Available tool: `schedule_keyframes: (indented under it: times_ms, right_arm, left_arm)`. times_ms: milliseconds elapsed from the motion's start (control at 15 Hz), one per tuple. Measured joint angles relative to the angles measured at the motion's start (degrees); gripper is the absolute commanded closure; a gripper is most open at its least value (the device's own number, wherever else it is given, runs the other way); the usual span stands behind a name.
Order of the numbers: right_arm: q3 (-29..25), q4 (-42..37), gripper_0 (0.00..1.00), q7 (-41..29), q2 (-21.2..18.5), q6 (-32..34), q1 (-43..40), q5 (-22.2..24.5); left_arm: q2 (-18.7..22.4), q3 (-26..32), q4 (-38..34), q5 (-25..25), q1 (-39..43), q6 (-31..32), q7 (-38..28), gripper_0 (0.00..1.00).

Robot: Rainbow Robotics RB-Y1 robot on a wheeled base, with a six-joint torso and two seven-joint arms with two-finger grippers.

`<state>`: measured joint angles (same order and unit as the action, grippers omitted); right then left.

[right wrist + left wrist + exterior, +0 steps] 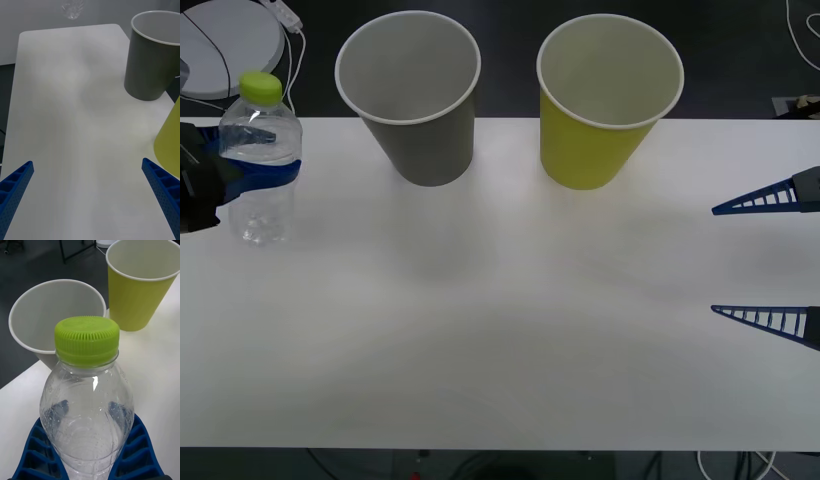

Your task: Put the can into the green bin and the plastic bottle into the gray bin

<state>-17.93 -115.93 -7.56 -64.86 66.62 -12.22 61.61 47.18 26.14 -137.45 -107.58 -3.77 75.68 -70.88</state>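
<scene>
Jaws of left gripper [268, 172] pinch the plastic bottle [262, 160] mid-body, upright above worktop [500, 330], left of gray bin [412, 95]. Right gripper [725, 260] jaws spread, right of green bin [605, 100].

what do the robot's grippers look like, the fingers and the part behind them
Both grippers have blue, ribbed fingers that taper to a point, built as open lattice wedges with small cells. On the right gripper each finger shows a row of ladder-like rungs and joins a dark gray mount. The left gripper has the same blue fingers on a black body.
</scene>
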Motion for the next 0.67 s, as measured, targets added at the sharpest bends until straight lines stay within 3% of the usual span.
schedule_keyframes:
  times_ms: [133, 400, 667]
  right_arm:
    - [0.0, 0.0, 0.0, 0.0, 0.0, 0.0, 0.0, 0.0]
    - [0.0, 0.0, 0.0, 0.0, 0.0, 0.0, 0.0, 0.0]
    - [0.0, 0.0, 0.0, 0.0, 0.0, 0.0, 0.0, 0.0]
  left_arm:
    - [5.0, -0.6, 2.2, 1.6, -2.2, -0.1, -1.0, 1.0]
    - [14.6, -2.5, 11.9, 9.9, -6.4, -2.5, 2.4, 1.0]
    - [23.2, -9.0, 19.7, 14.2, -13.6, -4.4, 3.8, 1.0]
